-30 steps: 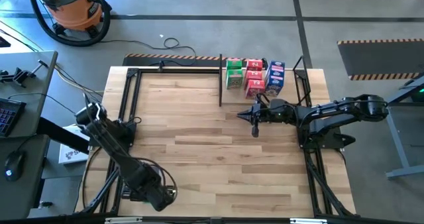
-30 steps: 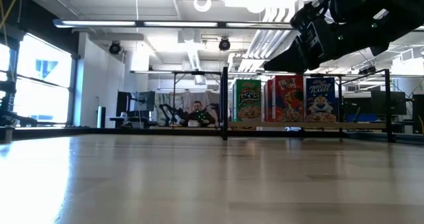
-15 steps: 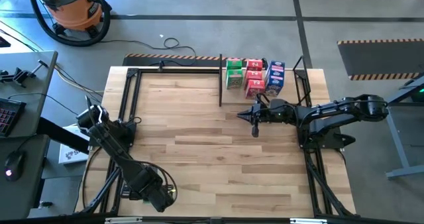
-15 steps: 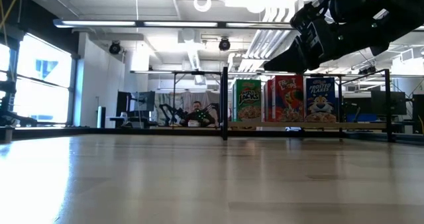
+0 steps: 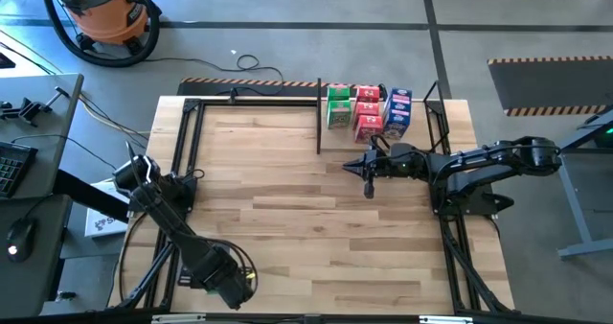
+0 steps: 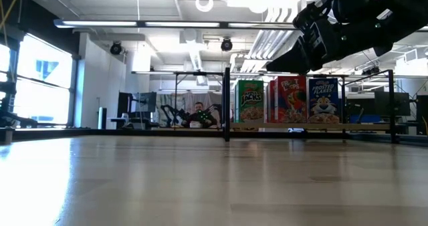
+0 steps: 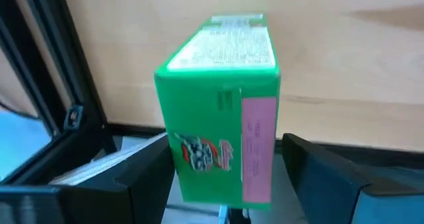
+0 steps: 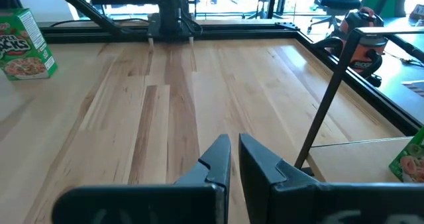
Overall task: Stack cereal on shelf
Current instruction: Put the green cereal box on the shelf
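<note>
My left gripper (image 5: 233,288) is at the table's near left corner, closing on a green cereal box (image 7: 222,111). The same box also shows in the right wrist view (image 8: 26,42). My right gripper (image 5: 352,166) hovers shut and empty above the table, just in front of the shelf. Several green (image 5: 337,106), red (image 5: 368,113) and blue (image 5: 399,111) cereal boxes stand upright on the black rod shelf (image 5: 319,123) at the far right. In the low view they show as green (image 6: 249,102), red (image 6: 287,99) and blue (image 6: 323,99). My left gripper has the green box between its two fingers (image 7: 149,174), one beside each of two opposite faces, near the box's upper end. The box stands upright on the table, not yet held.
The shelf's tall upright post (image 6: 227,102) stands left of the boxes. Black frame rods (image 5: 187,142) run along the table's left and right sides. The wooden top (image 5: 287,199) between the arms is bare. A person sits in the room behind (image 6: 198,112).
My left arm's elbow has drifted a little toward the table's near edge. Its gripper stays at the near left corner by the green box. My right arm has kept still.
</note>
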### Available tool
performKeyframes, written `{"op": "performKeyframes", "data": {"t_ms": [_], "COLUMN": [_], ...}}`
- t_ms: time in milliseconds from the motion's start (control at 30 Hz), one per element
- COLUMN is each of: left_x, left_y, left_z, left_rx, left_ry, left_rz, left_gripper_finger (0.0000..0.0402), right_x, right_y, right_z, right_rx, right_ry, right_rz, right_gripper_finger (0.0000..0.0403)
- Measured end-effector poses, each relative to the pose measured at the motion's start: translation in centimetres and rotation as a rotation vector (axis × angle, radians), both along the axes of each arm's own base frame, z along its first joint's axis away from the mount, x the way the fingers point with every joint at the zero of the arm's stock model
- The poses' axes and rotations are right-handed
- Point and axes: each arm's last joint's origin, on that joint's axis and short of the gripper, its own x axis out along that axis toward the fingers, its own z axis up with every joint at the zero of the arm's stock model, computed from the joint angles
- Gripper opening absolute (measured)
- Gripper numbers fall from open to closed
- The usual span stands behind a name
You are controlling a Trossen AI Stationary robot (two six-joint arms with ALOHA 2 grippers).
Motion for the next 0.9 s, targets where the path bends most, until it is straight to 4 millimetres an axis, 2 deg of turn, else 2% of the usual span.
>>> {"op": "performKeyframes", "data": {"t_ms": [133,333,467,567,667,767,900], "left_x": [0.1,0.2,0.2,0.4,0.8,1.6,3.0], "left_y": [0.1,0.2,1.4,3.6,6.6,10.4,15.8], "left_z": [0.0,-0.1,0.8,2.3,4.2,5.9,7.2], "left_rx": [0.030,0.051,0.047,0.089,0.115,0.138,0.162], "left_ry": [-0.032,-0.068,-0.078,-0.122,-0.187,-0.262,-0.344], "left_rz": [-0.011,-0.054,-0.139,-0.222,-0.342,-0.462,-0.662], "left_gripper_finger": [0.0246,0.0200,0.0170,0.0156,0.0149,0.0146,0.0145], "right_x": [0.0,0.0,0.0,0.0,0.0,0.0,0.0], "right_y": [0.0,0.0,0.0,0.0,0.0,0.0,0.0], "right_z": [0.0,0.0,0.0,0.0,0.0,0.0,-0.1], "right_rx": [0.007,0.007,0.007,0.007,0.007,0.008,0.009], "right_ry": [-0.001,-0.001,-0.001,-0.001,0.000,0.002,0.009], "right_rz": [-0.002,-0.002,-0.002,-0.002,-0.002,-0.002,-0.002], "right_gripper_finger": [0.0013,0.0013,0.0013,0.0013,0.0013,0.0013,0.0013]}}
